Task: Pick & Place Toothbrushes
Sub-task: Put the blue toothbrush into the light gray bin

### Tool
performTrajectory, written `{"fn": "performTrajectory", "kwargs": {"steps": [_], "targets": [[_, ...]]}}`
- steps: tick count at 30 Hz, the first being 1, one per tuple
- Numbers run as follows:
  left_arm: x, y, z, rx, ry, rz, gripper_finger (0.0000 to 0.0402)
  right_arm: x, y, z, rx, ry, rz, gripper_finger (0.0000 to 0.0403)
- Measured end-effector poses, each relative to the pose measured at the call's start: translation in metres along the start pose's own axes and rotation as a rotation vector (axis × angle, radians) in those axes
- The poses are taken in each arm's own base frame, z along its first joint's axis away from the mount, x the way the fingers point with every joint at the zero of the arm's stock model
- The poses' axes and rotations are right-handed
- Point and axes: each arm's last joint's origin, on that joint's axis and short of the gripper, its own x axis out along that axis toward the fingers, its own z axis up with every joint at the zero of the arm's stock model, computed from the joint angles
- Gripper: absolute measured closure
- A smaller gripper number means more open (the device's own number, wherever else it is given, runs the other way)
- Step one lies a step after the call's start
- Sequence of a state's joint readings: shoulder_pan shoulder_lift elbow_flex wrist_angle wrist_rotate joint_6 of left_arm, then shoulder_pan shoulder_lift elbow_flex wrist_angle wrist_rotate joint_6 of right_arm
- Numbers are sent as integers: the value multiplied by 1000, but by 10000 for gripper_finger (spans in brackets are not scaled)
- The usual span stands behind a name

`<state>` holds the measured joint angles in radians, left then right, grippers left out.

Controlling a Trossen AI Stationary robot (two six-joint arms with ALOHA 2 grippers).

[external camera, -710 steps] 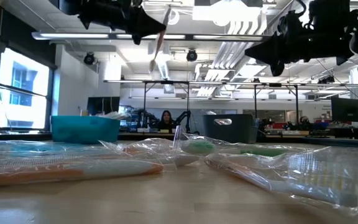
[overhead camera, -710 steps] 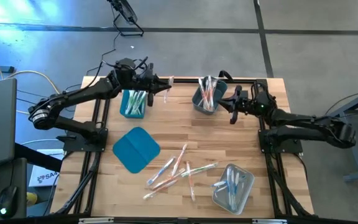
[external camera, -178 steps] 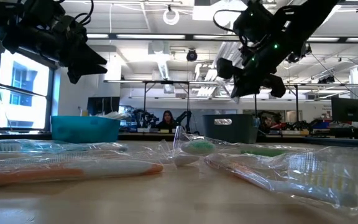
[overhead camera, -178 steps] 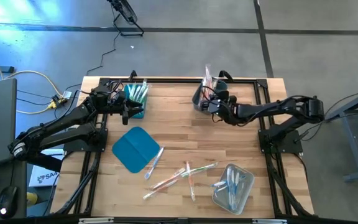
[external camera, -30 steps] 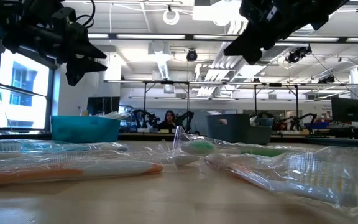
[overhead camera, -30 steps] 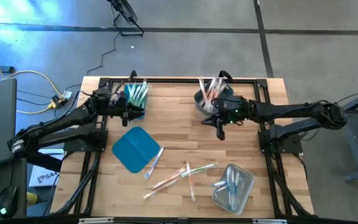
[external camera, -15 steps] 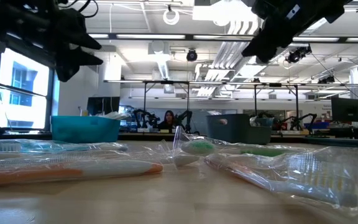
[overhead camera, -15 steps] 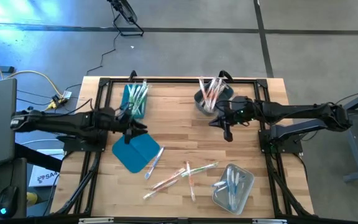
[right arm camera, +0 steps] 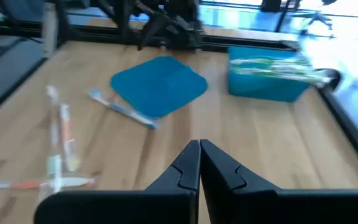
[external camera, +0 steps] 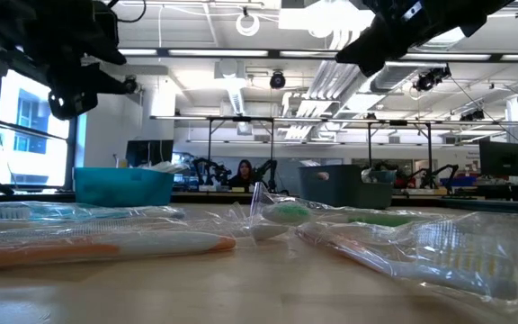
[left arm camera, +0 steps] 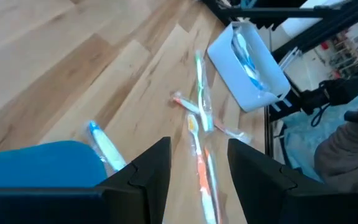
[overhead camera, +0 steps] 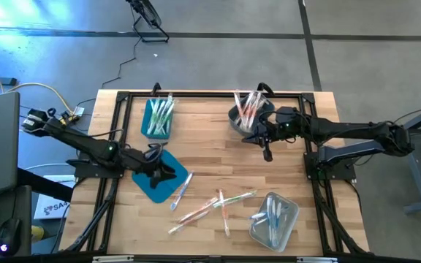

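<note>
**Left arm low over the lid, loose toothbrushes waiting**

The wooden surface (overhead camera: 210, 157) carries a teal bin (overhead camera: 157, 118) at about eleven o'clock, a grey bin (overhead camera: 244, 115) near one o'clock and a clear bin (overhead camera: 274, 218) at five o'clock, all already holding toothbrushes. A loose cluster of toothbrushes (overhead camera: 214, 206) lies at six o'clock, and a single blue toothbrush (overhead camera: 180, 189) rests against the four o'clock edge of the flat teal lid (overhead camera: 159, 175).

The biggest risk, as I judge it, sits with the left end effector (overhead camera: 161, 167). Its fingers are spread and empty, and it hangs right over the lid. If it drops for the blue toothbrush from here, a finger could land on the lid, shove it into the cluster or pinch lid and brush together. The thin, wrapped sticks also overlap, so a grab in the pile could lift two or flick one away.

The right end effector (overhead camera: 267, 151), fingers pressed together and holding nothing, hangs just beside the grey bin; a careless swing could clip that bin.

Compared with a second ago, the left arm has swung from beside the teal bin down toward the lid, while the right end effector has shifted only slightly. The toothbrushes have not moved.
</note>
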<state>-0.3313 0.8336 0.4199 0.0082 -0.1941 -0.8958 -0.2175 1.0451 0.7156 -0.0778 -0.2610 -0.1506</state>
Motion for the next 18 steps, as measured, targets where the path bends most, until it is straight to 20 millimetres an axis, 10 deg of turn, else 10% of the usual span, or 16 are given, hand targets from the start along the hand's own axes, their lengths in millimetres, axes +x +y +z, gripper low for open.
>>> {"fn": "performTrajectory", "kwargs": {"steps": [18], "targets": [[30, -41, 11, 38, 166, 157, 245, 6, 0, -69, 74, -261, -10, 400]]}}
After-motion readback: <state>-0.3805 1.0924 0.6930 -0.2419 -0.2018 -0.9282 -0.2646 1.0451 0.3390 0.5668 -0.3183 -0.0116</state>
